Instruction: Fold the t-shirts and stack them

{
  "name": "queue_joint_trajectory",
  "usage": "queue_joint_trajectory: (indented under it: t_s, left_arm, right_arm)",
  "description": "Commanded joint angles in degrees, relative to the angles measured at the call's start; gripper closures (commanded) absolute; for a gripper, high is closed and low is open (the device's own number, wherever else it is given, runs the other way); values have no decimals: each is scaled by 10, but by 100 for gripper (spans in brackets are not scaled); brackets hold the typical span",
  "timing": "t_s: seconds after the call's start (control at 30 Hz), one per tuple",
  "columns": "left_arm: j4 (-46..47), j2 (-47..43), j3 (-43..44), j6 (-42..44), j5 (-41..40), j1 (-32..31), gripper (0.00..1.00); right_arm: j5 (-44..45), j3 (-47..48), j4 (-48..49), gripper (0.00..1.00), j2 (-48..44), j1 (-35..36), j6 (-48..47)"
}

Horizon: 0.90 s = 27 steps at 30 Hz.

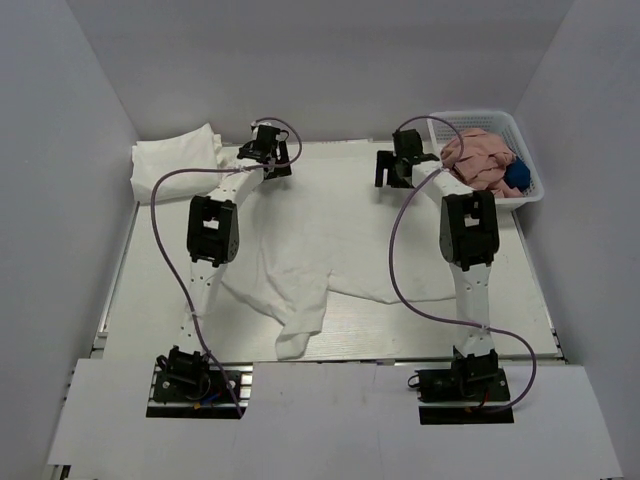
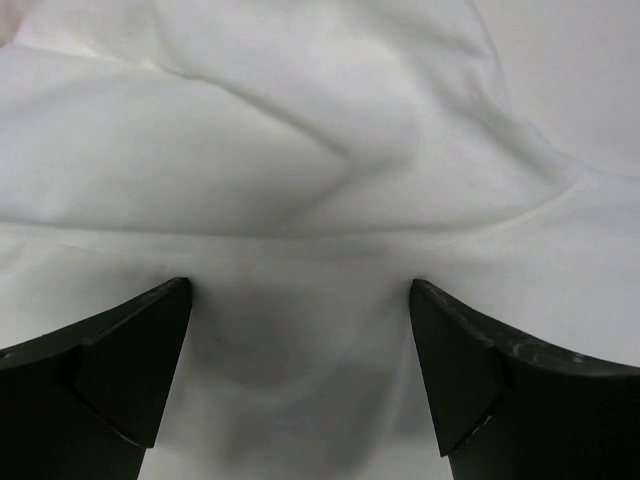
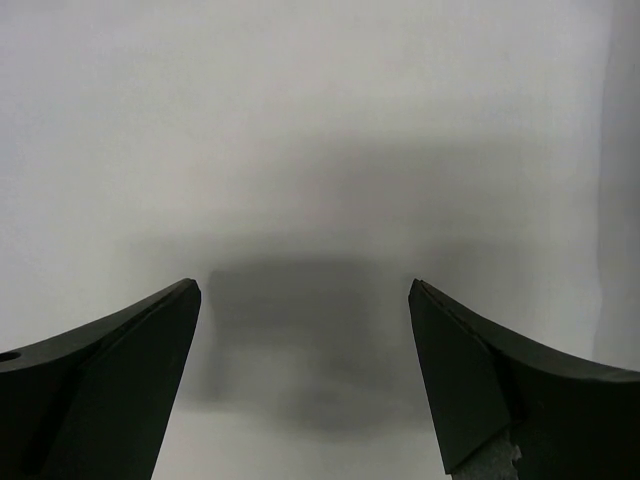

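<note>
Lined up for a 2-handed pinch
The left gripper (image 1: 268,152) and right gripper (image 1: 397,165) hung spread wide, empty, over the far edge of 1 flat t-shirt (image 1: 340,250), seemingly to pinch both corners; folded bundle (image 1: 178,160) lay far-left

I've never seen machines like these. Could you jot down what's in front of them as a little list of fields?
spread t-shirt: white, rumpled, mid-table, one sleeve toward the near edge
folded bundle: white, far left corner
basket: white, far right corner, holds pink cloth and a blue item
left end effector: open, over white cloth, near the folded bundle
right end effector: open, holding nothing, over a plain pale surface beside the basket
</note>
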Motion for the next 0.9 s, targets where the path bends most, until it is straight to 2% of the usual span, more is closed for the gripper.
queue_joint_trajectory:
  t_s: [0.0, 0.1, 0.17, 0.27, 0.3, 0.33, 0.4, 0.43, 0.5, 0.53, 0.57, 0.6, 0.63, 0.67, 0.7, 0.73, 0.77, 0.83, 0.87]
  left_arm:
    - [-15, 70, 123, 62, 76, 8, 0]
    - [38, 60, 117, 73, 119, 8, 0]
    - [82, 4, 69, 80, 145, 8, 0]
    - [82, -47, 67, 86, 140, 3, 0]
    - [60, -81, 73, 91, 128, -2, 0]
    - [25, -99, 73, 92, 123, -2, 0]
    - [-10, -144, 53, 61, 128, -2, 0]
    - [-28, -202, 3, 44, 128, -2, 0]
    - [-73, -269, -75, 5, 112, -2, 0]
    - [-83, -307, -121, -37, 105, -2, 0]
    - [-90, -392, -229, -65, 89, -2, 0]
    - [-96, -438, -286, -93, 83, -2, 0]
    - [-96, -487, -405, -145, 76, -2, 0]
    - [-96, -590, -466, -175, 54, -2, 0]
    - [-96, -642, -524, -204, 45, -2, 0]
    - [-96, -694, -630, -253, 45, -2, 0]
    - [-96, -741, -676, -266, 52, -2, 0]
    - [-129, -860, -761, -284, 52, 7, 0]
    - [-150, -888, -776, -307, 37, 1, 0]
  right_arm:
    - [1, 140, -20, 10, 57, -1, -79]
    - [-14, 197, -23, 10, 53, -1, -117]
    - [-36, 177, -1, 10, 14, 5, -150]
    - [-79, 84, 48, 10, -87, 18, -182]
    - [-94, 42, 61, 10, -108, 24, -181]
    - [-115, 0, 74, 10, -174, 28, -173]
    - [-134, -63, 79, 10, -215, 46, -165]
    - [-145, -138, 87, 10, -277, 51, -148]
    - [-165, -192, 111, 10, -318, 88, -149]
    - [-163, -215, 116, 10, -369, 104, -154]
    - [-161, -269, 108, 10, -382, 139, -163]
    - [-158, -283, 108, 10, -402, 182, -168]
    - [-161, -311, 105, 10, -415, 204, -175]
    - [-159, -337, 104, 10, -424, 275, -181]
    - [-158, -359, 103, 10, -427, 299, -190]
    - [-152, -368, 102, 10, -430, 324, -196]
    - [-144, -386, 102, 10, -432, 394, -200]
    - [-136, -411, 112, 10, -433, 434, -222]
    - [-123, -416, 122, 10, -423, 480, -226]
